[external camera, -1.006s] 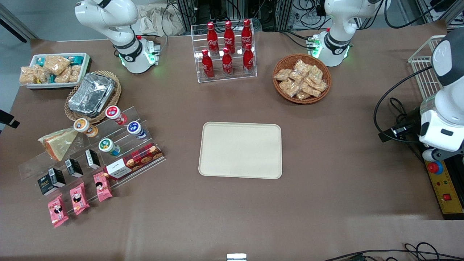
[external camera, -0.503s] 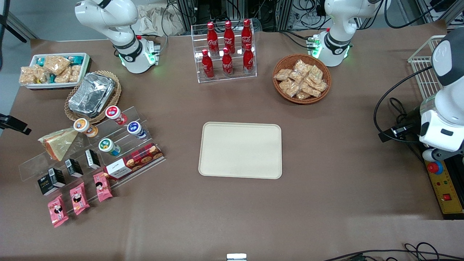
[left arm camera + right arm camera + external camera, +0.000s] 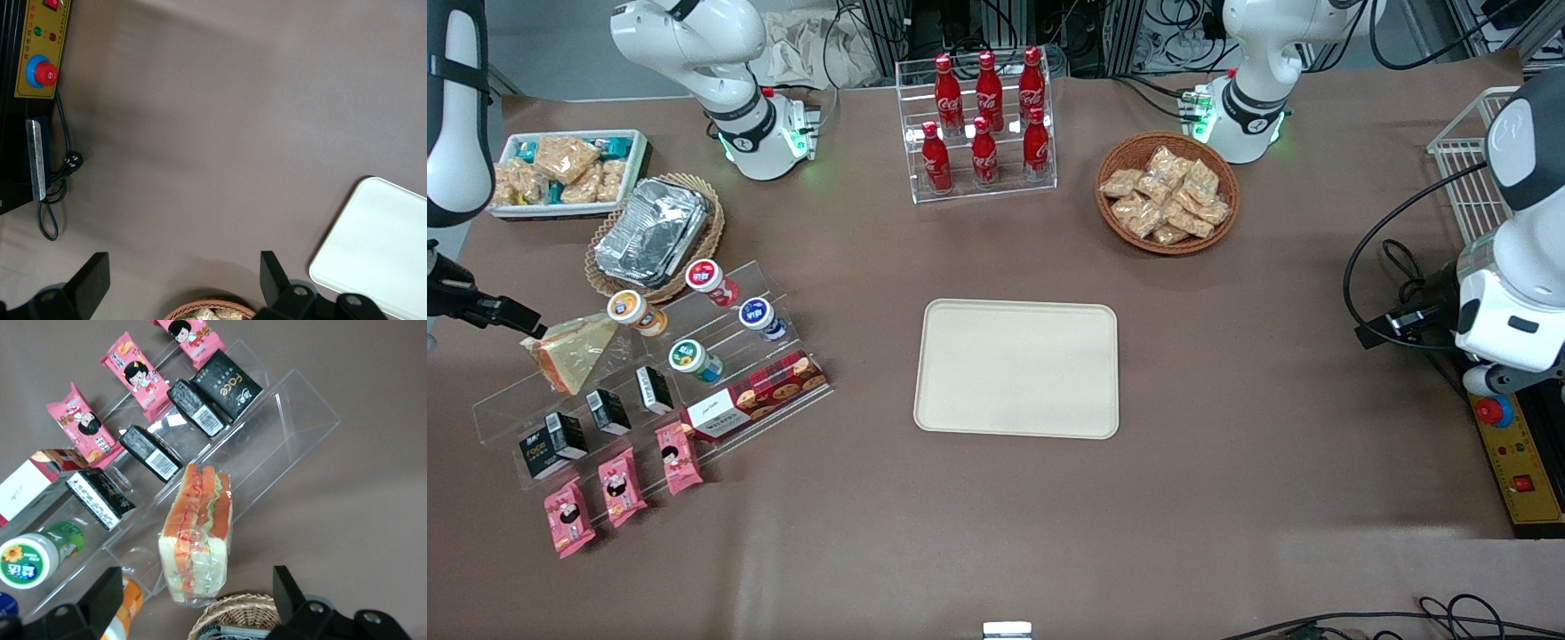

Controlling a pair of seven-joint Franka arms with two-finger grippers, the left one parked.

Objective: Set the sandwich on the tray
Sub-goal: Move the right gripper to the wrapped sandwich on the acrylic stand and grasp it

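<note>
The sandwich, a wrapped triangular wedge with red and green filling, lies on the top step of a clear acrylic stand at the working arm's end of the table. My gripper hovers well above the sandwich and still off to its side, toward the table's edge. In the right wrist view the gripper is open, its two black fingers spread wider than the sandwich below, holding nothing. The cream tray lies bare at the table's middle, well away from the sandwich; its corner shows as the tray in the left wrist view.
The stand also carries yogurt cups, black packets and a cookie box, with pink packets in front. A wicker basket of foil containers sits close by. A cola rack and a snack basket stand farther back.
The right arm has come into the front view from the table's edge, and its gripper has moved closer to the sandwich. Nothing on the table has shifted.
</note>
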